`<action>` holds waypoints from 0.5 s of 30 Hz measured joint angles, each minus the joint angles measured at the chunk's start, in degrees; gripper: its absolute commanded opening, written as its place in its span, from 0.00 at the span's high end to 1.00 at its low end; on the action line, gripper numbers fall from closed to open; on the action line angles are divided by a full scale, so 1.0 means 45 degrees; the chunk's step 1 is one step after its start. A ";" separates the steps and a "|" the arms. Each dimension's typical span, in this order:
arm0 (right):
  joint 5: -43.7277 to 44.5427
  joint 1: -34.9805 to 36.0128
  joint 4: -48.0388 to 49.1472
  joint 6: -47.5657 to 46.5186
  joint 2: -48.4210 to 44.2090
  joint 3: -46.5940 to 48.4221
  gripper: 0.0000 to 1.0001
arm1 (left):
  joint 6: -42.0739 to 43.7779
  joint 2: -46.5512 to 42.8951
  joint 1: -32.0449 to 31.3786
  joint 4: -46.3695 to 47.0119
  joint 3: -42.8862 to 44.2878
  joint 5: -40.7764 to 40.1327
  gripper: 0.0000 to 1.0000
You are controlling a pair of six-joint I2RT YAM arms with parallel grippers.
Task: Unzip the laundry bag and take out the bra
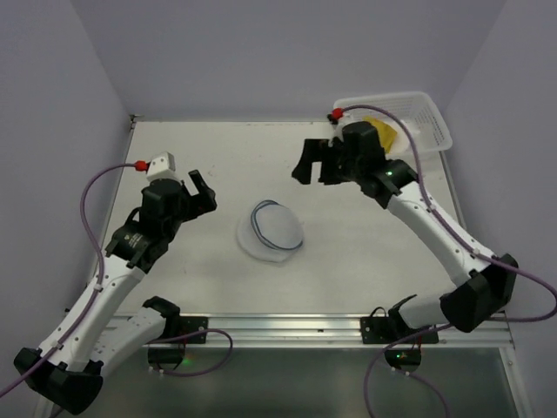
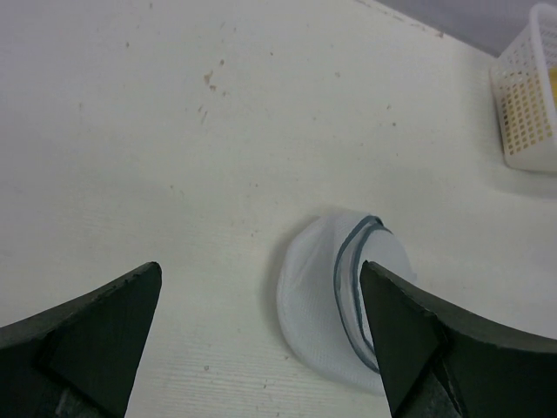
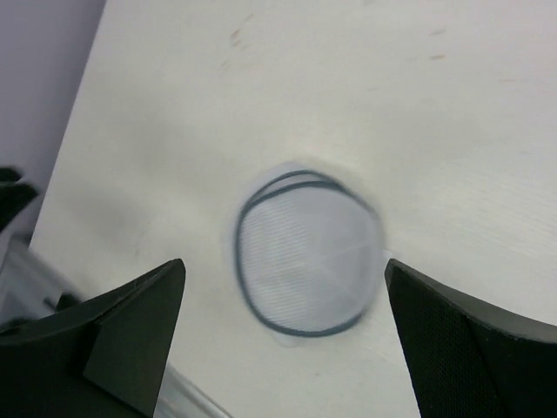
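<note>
Left pincer (image 1: 202,190) and right pincer (image 1: 313,165) both wide, empty. Laundry bag (image 1: 275,228) looks soft, light, likely to slide; pin it, pinch zipper line (image 3: 241,261).

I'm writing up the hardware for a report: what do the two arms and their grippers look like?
Both the left arm and right arm have white links with black joints. The left gripper and right gripper are black, with two wedge-shaped fingers. A thin purple cable tipped with a red plug runs along each arm.
</note>
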 measured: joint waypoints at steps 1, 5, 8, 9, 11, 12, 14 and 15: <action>0.0272 -0.0665 -0.0155 0.0005 -0.0573 -0.0219 0.01 | 0.0151 0.0000 0.0049 -0.0141 0.0306 -0.0121 0.00; 0.1977 -0.3842 -0.0777 -0.0024 -0.3628 -0.1025 0.01 | 0.0801 -0.0024 0.0219 -0.0646 0.1637 -0.0617 0.00; 0.3507 -0.4575 -0.1054 -0.0442 -0.6067 -0.1112 0.01 | 0.1185 -0.0044 0.0277 -0.0957 0.2642 -0.0903 0.00; 0.3944 -0.4571 -0.1073 -0.0690 -0.6907 -0.1093 0.01 | 0.1355 -0.0053 0.0277 -0.1020 0.3011 -0.1005 0.00; 0.4682 -0.4532 -0.1083 -0.1302 -0.8369 -0.0952 0.01 | 0.1700 -0.0121 0.0277 -0.1151 0.3725 -0.1190 0.00; 0.4988 -0.4532 -0.1054 -0.1647 -0.9024 -0.0821 0.01 | 0.1899 -0.0165 0.0277 -0.1166 0.4056 -0.1282 0.00; 0.5474 -0.4532 -0.0971 -0.2259 -1.0035 -0.0505 0.01 | 0.2331 -0.0233 0.0277 -0.1268 0.4765 -0.1438 0.00; 0.5697 -0.4532 -0.0865 -0.2565 -1.0467 -0.0393 0.01 | 0.2535 -0.0243 0.0277 -0.1297 0.5144 -0.1496 0.00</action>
